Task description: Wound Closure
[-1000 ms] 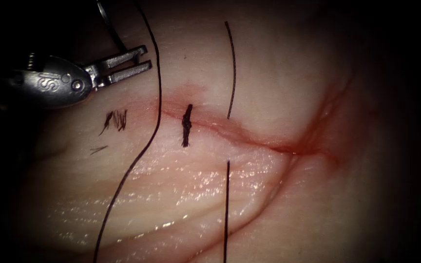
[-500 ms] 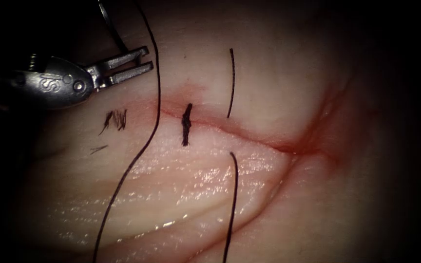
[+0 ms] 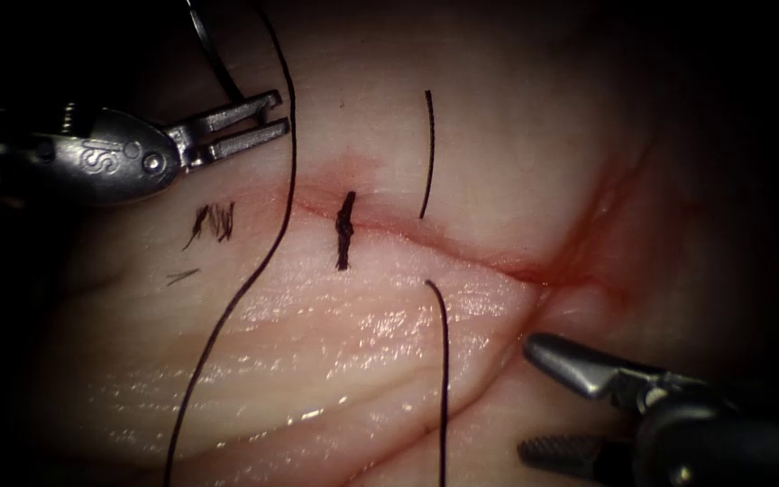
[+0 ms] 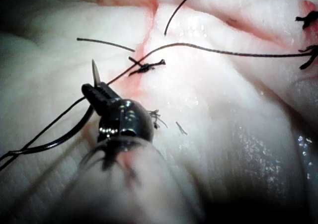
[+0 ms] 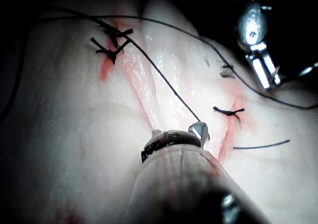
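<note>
Two tools work over the tissue (image 3: 335, 361), whose cut (image 3: 462, 257) runs across the middle of the frame toward a smear of red fluid (image 3: 579, 266) at centre right. At upper left the left tool (image 3: 279, 110) is clenched on the one needle (image 3: 214, 59); the left wrist view puts that grip close to the pointed end, the tip standing just past the jaws and the rest of the curve sweeping back clear of the tissue. This probably keeps the point under control, out of the flesh. At lower right the right tool (image 3: 526, 395) has its jaws spread wide and holds nothing, lying just beside the thread below the cut, seemingly placed to reach it. I count one finished knot (image 3: 344, 232) on the cut, one long thread (image 3: 290, 171) crossing the frame left of it, two shorter stretches right of it, one above the cut (image 3: 428, 153) and one below (image 3: 444, 379), and a small tuft of cut ends (image 3: 214, 223).
</note>
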Motion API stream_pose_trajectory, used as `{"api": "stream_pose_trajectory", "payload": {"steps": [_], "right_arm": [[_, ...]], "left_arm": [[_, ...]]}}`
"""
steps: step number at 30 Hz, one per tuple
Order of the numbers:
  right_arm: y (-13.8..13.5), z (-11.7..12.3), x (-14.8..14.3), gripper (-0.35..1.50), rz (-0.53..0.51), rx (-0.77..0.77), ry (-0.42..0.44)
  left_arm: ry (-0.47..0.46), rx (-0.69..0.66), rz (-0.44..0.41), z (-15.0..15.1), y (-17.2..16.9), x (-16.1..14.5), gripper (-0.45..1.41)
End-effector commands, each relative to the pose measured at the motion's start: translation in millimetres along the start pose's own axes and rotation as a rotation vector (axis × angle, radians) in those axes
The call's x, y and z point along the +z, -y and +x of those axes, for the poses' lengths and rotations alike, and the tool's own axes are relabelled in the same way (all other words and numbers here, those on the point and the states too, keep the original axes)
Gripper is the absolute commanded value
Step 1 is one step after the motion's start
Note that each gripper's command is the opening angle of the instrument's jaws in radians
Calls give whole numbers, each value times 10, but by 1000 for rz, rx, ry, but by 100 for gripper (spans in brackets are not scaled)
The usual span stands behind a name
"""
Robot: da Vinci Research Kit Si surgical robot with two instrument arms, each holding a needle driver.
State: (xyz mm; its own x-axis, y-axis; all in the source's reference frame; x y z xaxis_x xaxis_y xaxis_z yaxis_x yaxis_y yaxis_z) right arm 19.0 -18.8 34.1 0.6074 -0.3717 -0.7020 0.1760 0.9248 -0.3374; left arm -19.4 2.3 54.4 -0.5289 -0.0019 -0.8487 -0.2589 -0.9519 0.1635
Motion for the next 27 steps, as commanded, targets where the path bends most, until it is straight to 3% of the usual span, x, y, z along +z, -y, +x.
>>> {"api": "stream_pose_trajectory", "payload": {"steps": [1, 2, 3, 4, 6, 7, 11, 13, 15, 16, 18, 19, 22, 24, 27], "right_arm": [[-7, -4, 18, 148, -8, 12, 24], [-7, -4, 18, 148, -8, 12, 24], [-14, -13, 30, 140, -5, 151, 45], [-14, -13, 30, 140, -5, 151, 45], [-19, -21, 41, 130, -27, 407, 59], [-25, -29, 56, 130, -60, 670, 49], [-35, -42, 75, 125, -80, 815, 60], [-45, -56, 87, 121, -123, 989, 23], [-48, -60, 89, 121, -132, 1046, 6], [-54, -69, 95, 104, -143, 1146, -30], [-56, -73, 98, 98, -141, 1183, -42], [-62, -82, 105, 91, -130, 1278, -78], [-66, -89, 111, 93, -127, 1342, -115], [-72, -97, 121, 106, -129, 1436, -154], [-77, -101, 128, 104, -114, 1470, -180]], "left_arm": [[0, 1, 1, -1, -1, 8, -45], [0, 1, 1, -1, -1, 8, -45], [-2, 1, 0, -1, -1, 9, -45], [-2, 1, 0, -1, -1, 9, -45], [-2, 1, 1, 0, -2, 10, -45], [0, 2, -4, 0, -3, 11, -45], [0, 3, -3, 0, -3, 12, -45], [1, 3, -5, -1, -4, 13, -45], [3, 4, -7, -1, -4, 13, -45], [5, 5, -9, -1, -5, 13, -45], [5, 5, -9, -1, -5, 13, -45], [5, 5, -8, -1, -6, 13, -45], [5, 5, -8, -1, -6, 14, -45], [7, 5, -10, -1, -6, 14, -45], [7, 5, -10, -1, -6, 14, -45]]}}
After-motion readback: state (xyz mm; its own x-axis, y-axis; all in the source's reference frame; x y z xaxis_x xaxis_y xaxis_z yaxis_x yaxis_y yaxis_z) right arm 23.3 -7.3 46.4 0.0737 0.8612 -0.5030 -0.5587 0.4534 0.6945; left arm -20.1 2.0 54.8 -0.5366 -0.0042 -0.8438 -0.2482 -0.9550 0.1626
